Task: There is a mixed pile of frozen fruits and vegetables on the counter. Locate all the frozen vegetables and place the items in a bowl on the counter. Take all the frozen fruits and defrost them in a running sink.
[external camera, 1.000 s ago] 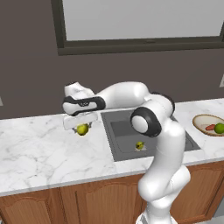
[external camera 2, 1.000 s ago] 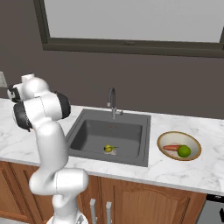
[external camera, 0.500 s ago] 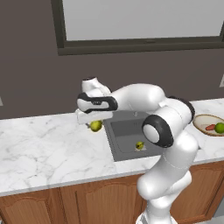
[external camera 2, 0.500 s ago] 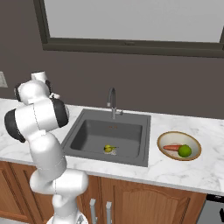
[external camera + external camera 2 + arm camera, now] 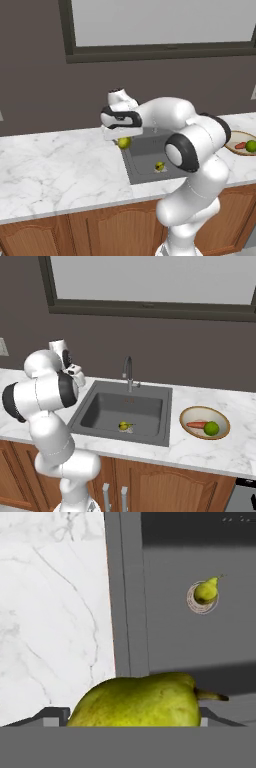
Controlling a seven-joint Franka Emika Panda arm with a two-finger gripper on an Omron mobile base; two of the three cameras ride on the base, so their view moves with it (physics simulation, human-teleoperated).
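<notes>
Carrying a yellow-green fruit (image 5: 124, 143) clenched in the gripper (image 5: 123, 136), the arm is advancing from counter (image 5: 55, 170) toward sink (image 5: 125, 412). Release over the basin, at nine o'clock of the pear (image 5: 206, 591) on the drain.

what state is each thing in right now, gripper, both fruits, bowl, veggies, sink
gripper: shut on a yellow-green fruit, above the sink's left edge
held fruit: off the counter, in the gripper
pear: lying in the sink on the drain
sink: no water seen running
bowl: on the counter right of the sink, holding two items
carrot: in the bowl
green ball: in the bowl beside the carrot
</notes>
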